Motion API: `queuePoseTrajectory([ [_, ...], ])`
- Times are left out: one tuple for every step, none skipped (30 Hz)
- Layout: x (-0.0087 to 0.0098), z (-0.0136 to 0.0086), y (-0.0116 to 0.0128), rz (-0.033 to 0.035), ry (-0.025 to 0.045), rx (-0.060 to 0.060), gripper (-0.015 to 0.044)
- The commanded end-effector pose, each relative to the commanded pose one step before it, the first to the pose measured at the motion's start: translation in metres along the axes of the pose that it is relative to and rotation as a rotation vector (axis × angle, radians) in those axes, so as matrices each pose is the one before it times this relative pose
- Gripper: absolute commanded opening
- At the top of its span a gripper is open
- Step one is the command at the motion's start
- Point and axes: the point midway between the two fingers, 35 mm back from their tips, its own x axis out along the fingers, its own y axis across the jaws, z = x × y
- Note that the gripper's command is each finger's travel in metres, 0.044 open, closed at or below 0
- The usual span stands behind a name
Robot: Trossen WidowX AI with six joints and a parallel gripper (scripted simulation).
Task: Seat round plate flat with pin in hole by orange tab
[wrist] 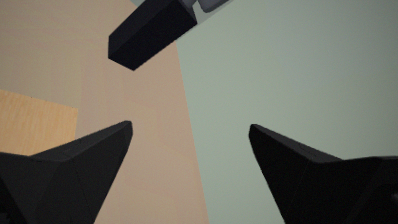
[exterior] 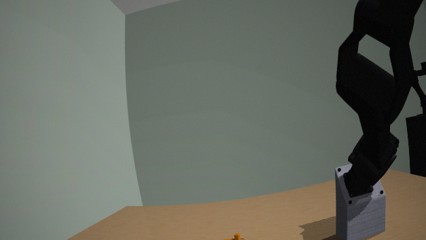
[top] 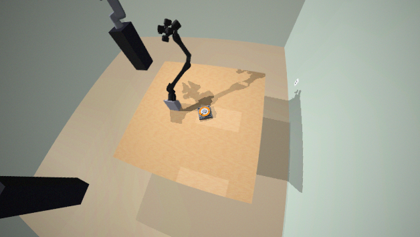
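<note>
The round plate point(top: 209, 112) shows in the top view as a small orange and white disc with a grey middle, on a dark square base point(top: 206, 118) on the table. The pin, the hole and the plate's tilt are too small to make out. In the exterior view only a small upright orange piece point(exterior: 237, 236), seemingly the tab, and a sliver of orange show at the bottom edge. My gripper point(wrist: 192, 128) is open, with nothing between its fingers. It is high up and well away from the plate, beyond the arm's base in the top view, touching nothing.
The arm's grey mount point(top: 172, 105) point(exterior: 361, 217) stands on the wooden table point(top: 160, 140) point(exterior: 203, 220), left of the plate in the top view. A dark block point(top: 132, 47) point(wrist: 150, 35) is beyond the table, with another dark block point(top: 43, 195) at lower left.
</note>
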Motion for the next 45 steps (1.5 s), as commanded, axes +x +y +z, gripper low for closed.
queuePoseTrajectory([
  [0.00046,0.00467,0.00064,-0.00119,-0.0154,-0.0048,0.0374],
  [0.0012,0.01404,0.00201,-0.00322,-0.04649,-0.0141,0.0347],
  [0.00175,0.02352,0.00354,-0.00416,-0.07843,-0.0225,0.0321],
  [0.0021,0.02952,0.00469,-0.0023,-0.0978,-0.0227,0.0295],
  [0.00181,0.02093,0.00347,0.00135,-0.06495,-0.0045,0.0269],
  [0.00122,0.01245,0.00212,0.00143,-0.03791,-0.0008,0.0242],
  [0.00135,0.01434,0.00251,0.00206,-0.04351,-0.0004,0.0216],
  [0.00144,0.01583,0.00285,0.00277,-0.04785,0.0,0.019],
  [0.00041,0.00487,0.00093,0.00129,-0.01465,0.0001,0.0164],
  [0.00098,0.01466,0.00281,0.00406,-0.04396,0.0001,0.0137],
  [0.00121,0.02453,0.00481,0.00746,-0.0733,0.0001,0.0111],
  [0.00115,0.02768,0.0056,0.00947,-0.08235,-0.0001,0.0085],
  [0.00104,0.02056,0.00429,0.00779,-0.0609,-0.0003,0.0059],
  [0.00105,0.02162,0.00465,0.00892,-0.06374,-0.0005,0.0032],
  [0.00105,0.02171,0.00482,0.00974,-0.06367,-0.0008,0.0006],
  [0.00106,0.02173,0.00499,0.01057,-0.06338,-0.0011,0.0],
  [0.00033,0.0049,0.00101,0.00198,-0.01424,0.0,0.0],
  [0.00077,0.01472,0.00308,0.0062,-0.04266,-0.0002,0.0],
  [0.00095,0.02461,0.00535,0.0112,-0.07084,-0.0008,0.0],
  [0.00098,0.02984,0.00683,0.01503,-0.08512,-0.0016,0.0],
  [0.00102,0.02084,0.00501,0.01149,-0.05897,-0.0016,0.0],
  [0.00107,0.02028,0.00508,0.01199,-0.05697,-0.0019,0.0],
  [0.0013,0.02047,0.00546,0.01335,-0.05733,-0.0022,0.0],
  [0.00161,0.0203,0.00583,0.01476,-0.0568,-0.0024,0.0],
  [-0.00077,0.00333,0.00076,0.00155,-0.01047,0.0062,0.0],
  [-0.00142,0.01137,0.00307,0.00736,-0.03474,0.0144,0.0],
  [0.00222,0.02536,0.00918,0.02507,-0.07305,0.0026,0.0],
  [0.00357,0.03038,0.01215,0.03427,-0.0862,-0.0012,0.0],
  [0.00254,0.01664,0.00706,0.0204,-0.04695,-0.0009,0.0],
  [0.00296,0.01862,0.00827,0.02422,-0.05216,-0.0012,0.0],
  [0.0032,0.01886,0.0088,0.02613,-0.05244,-0.0014,0.0],
  [0.00344,0.01893,0.00928,0.02789,-0.05219,-0.0016,0.0],
  [0.0008,0.00452,0.0023,0.00696,-0.01121,-0.0029,0.0],
  [0.00224,0.01351,0.00699,0.0211,-0.0333,-0.009,0.0],
  [0.00357,0.02237,0.01192,0.03593,-0.05439,-0.0157,0.0],
  [0.0043,0.02603,0.01436,0.04348,-0.06208,-0.0195,0.0],
  [0.00309,0.01599,0.00899,0.02767,-0.03745,-0.0126,0.0],
  [0.00373,0.01771,0.01023,0.0318,-0.04171,-0.0131,0.0],
  [0.00417,0.01817,0.01083,0.03403,-0.04277,-0.0129,0.0],
  [0.00453,0.01809,0.01117,0.03547,-0.04244,-0.0124,0.0],
  [0.00085,0.00425,0.00235,0.00716,-0.01044,0.0003,0.0],
  [0.00252,0.01267,0.00728,0.02224,-0.03087,0.0008,0.0],
  [0.00464,0.02075,0.01303,0.04047,-0.05022,-0.0001,0.0],
  [0.00613,0.02483,0.01713,0.05353,-0.05878,-0.0007,0.0],
  [0.00544,0.01572,0.01224,0.03984,-0.03738,-0.0023,0.0],
])
